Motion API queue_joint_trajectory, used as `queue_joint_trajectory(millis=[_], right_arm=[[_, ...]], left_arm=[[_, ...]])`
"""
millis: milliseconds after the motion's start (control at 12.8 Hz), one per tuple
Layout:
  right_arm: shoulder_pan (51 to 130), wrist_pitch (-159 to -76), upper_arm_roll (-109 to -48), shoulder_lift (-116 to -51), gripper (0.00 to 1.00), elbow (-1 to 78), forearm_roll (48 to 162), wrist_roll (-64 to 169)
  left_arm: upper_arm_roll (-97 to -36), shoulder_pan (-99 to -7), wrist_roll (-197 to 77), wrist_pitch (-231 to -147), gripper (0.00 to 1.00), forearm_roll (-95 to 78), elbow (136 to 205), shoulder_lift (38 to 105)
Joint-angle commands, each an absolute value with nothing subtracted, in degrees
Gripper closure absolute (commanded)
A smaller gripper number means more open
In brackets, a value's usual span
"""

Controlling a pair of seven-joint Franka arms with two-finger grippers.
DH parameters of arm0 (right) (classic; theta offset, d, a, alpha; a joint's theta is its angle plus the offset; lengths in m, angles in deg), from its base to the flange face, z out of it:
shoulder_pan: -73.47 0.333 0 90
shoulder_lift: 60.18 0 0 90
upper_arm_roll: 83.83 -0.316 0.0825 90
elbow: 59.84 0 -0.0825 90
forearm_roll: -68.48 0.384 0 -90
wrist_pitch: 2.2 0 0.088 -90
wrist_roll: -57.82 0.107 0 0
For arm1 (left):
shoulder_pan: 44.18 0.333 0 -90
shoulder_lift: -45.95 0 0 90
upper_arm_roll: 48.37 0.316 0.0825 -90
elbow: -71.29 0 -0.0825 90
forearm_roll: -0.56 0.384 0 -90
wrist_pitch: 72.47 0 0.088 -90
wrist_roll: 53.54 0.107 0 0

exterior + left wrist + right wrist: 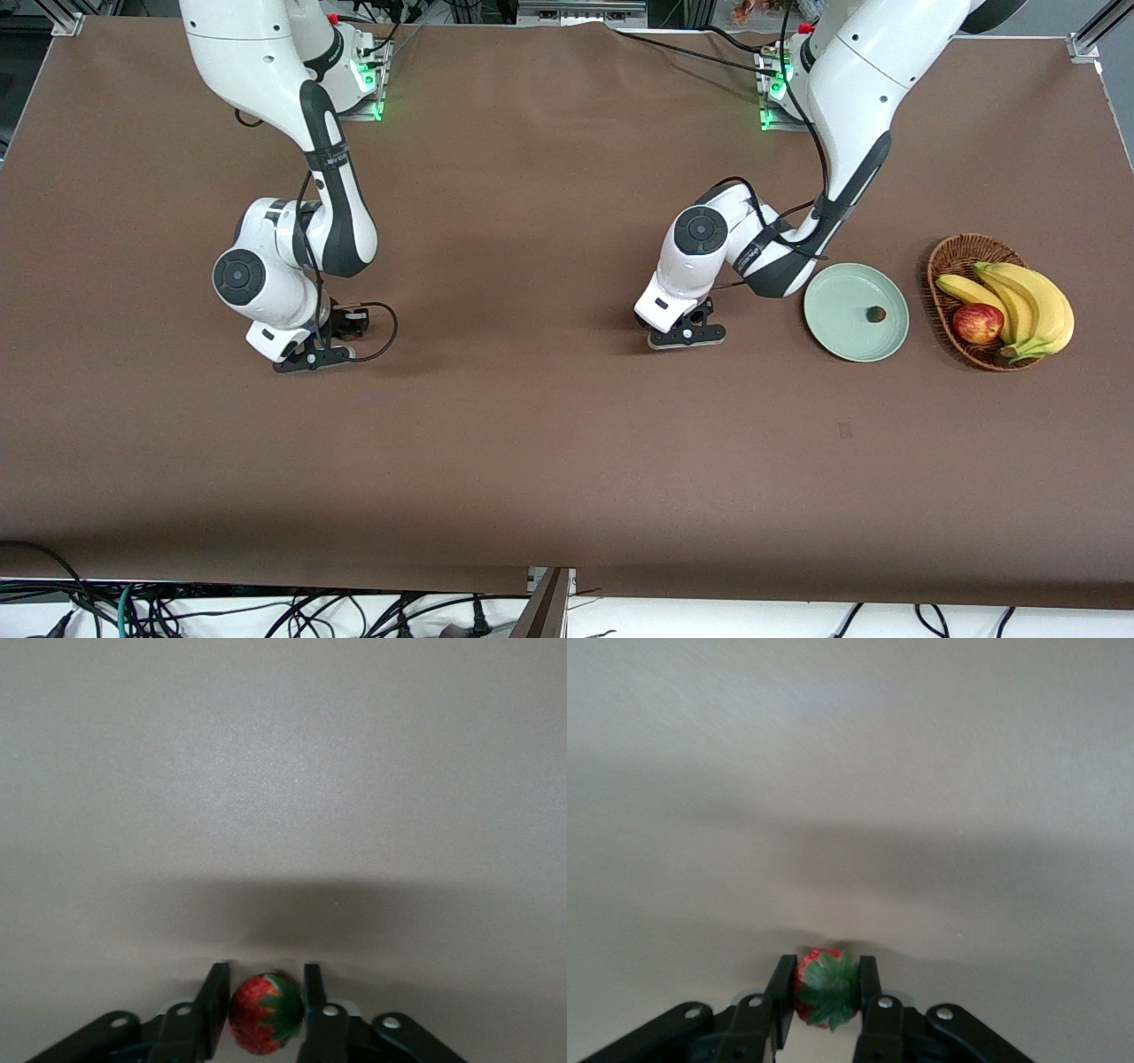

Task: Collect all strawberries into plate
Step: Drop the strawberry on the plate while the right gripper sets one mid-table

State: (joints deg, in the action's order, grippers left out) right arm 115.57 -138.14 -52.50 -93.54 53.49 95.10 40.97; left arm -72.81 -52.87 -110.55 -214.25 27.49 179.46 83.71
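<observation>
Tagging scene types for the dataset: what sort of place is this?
Most likely a robotics lab bench: two arms bolted along a brown-covered table, loose cables hanging off its edge, and staged props, a plate and a basket of fruit.

Red strawberries (263, 1024), mint-green plate (840, 301)

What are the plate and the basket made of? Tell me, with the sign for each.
The plate: likely glazed ceramic or plastic, going by its smooth, even mint surface with a soft sheen; which one is unclear. The basket: woven wicker, matte brown, with visible braided strands along the rim.
</observation>
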Motion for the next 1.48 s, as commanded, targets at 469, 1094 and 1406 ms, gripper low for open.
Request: queue_joint_trajectory(millis=[469, 1094, 1406], right_arm=[[121.1, -125.7, -55.9, -93.6, 0.83, 39.3, 96.3, 64.5], [121.1, -138.8, -74.8, -103.7, 0.83, 24.1, 96.7, 102.3], [124.9, -158.9, -83.8, -112.0, 0.77, 18.7, 96.4, 117.4]], left_arm=[[-71.4, -48.8, -88.7, -196.2, 0.96, 8.7, 177.2, 71.8], [-50.7, -43.4, -45.8, -187.7, 0.92, 1.5, 178.8, 66.2], [-46.9, -41.7, -39.1, -192.3, 0.92, 1.4, 181.1, 69.4]])
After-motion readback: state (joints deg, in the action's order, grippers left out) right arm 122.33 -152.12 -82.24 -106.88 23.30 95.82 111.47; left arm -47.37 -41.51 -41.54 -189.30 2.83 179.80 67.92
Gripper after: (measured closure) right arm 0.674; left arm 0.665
